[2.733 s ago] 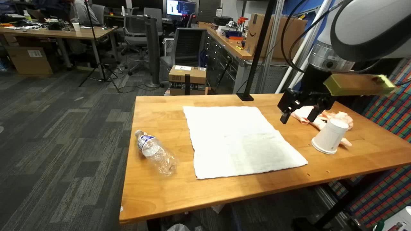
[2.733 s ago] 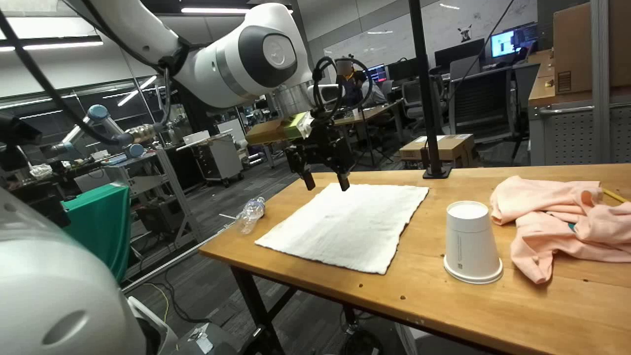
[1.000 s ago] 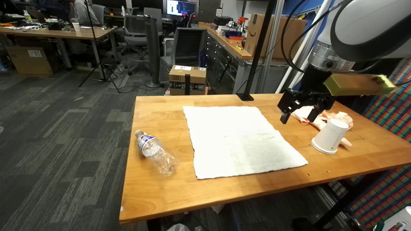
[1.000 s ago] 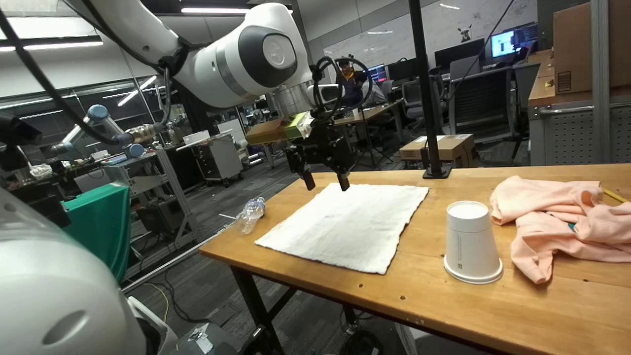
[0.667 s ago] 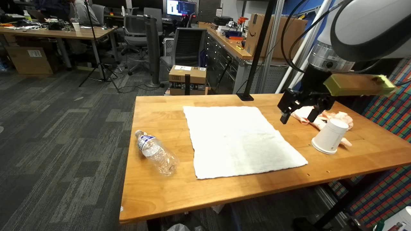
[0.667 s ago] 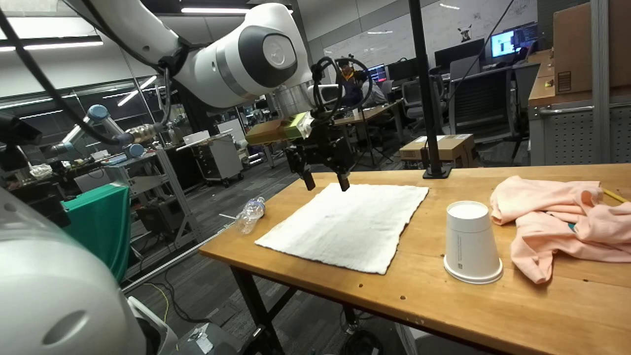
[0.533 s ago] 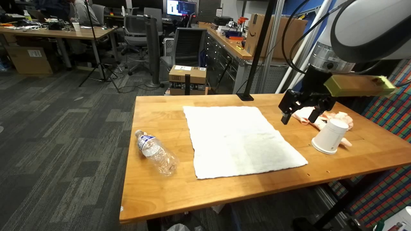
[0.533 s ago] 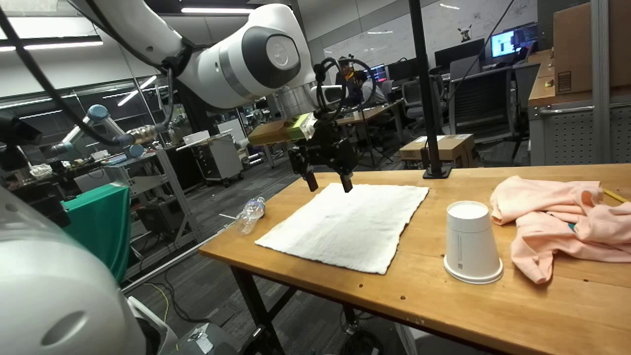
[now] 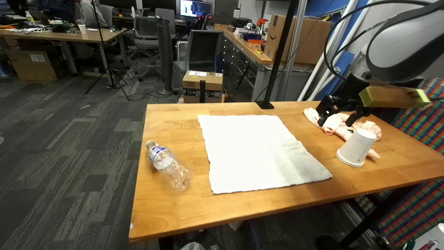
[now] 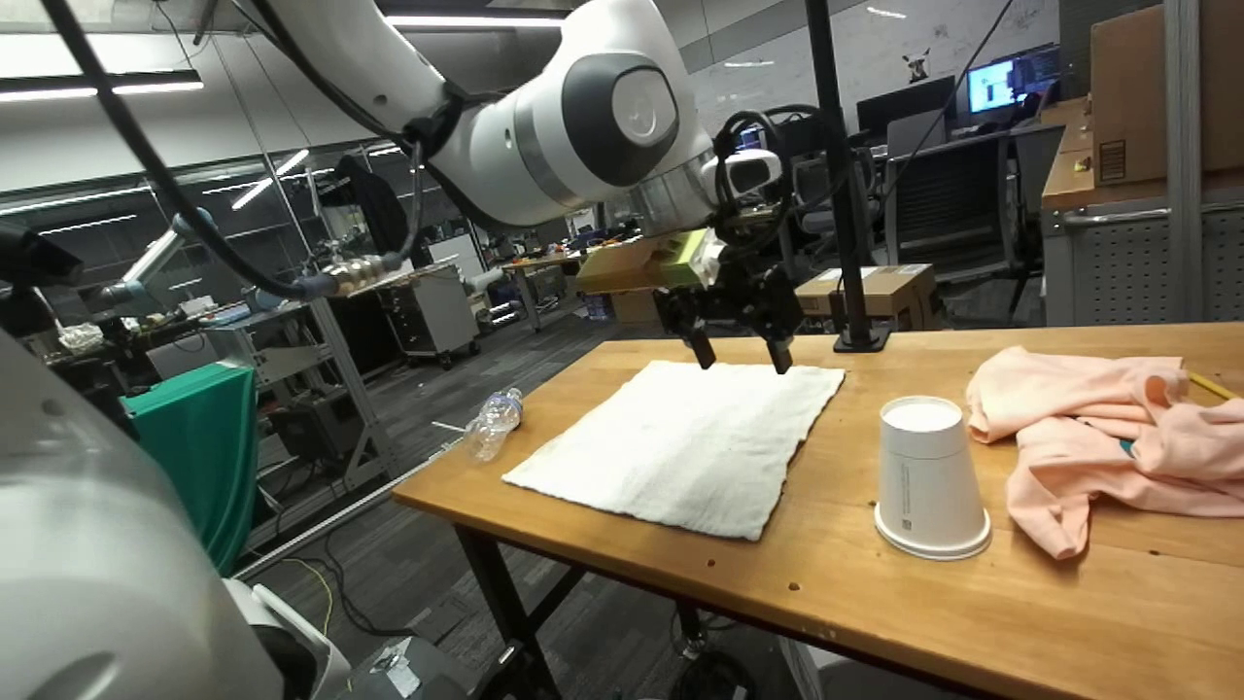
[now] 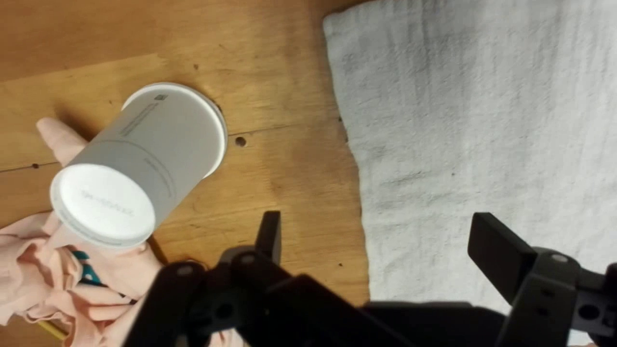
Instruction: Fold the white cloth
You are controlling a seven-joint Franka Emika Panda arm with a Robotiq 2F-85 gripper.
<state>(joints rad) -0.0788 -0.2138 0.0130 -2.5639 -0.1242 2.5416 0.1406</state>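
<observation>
The white cloth (image 9: 256,152) lies flat and spread out on the wooden table in both exterior views (image 10: 680,447). Its ragged edge and one corner show in the wrist view, where the cloth (image 11: 462,144) fills the right side. My gripper (image 9: 335,121) is open and empty, raised above the table in both exterior views (image 10: 743,362). In the wrist view my gripper (image 11: 376,217) has its fingers wide apart, one over bare wood and one over the cloth, with the cloth's edge running between them. The fingers are apart from the cloth.
An upside-down white paper cup (image 10: 928,486) stands beside a crumpled pink cloth (image 10: 1079,418); the cup (image 11: 154,140) is left of the fingers in the wrist view. A clear plastic bottle (image 9: 170,165) lies on the white cloth's other side. A black post (image 10: 841,194) rises from the table's edge.
My gripper has moved right in both exterior views, toward the side with the cup and pink cloth. It stays open. The white cloth, cup and bottle have not moved.
</observation>
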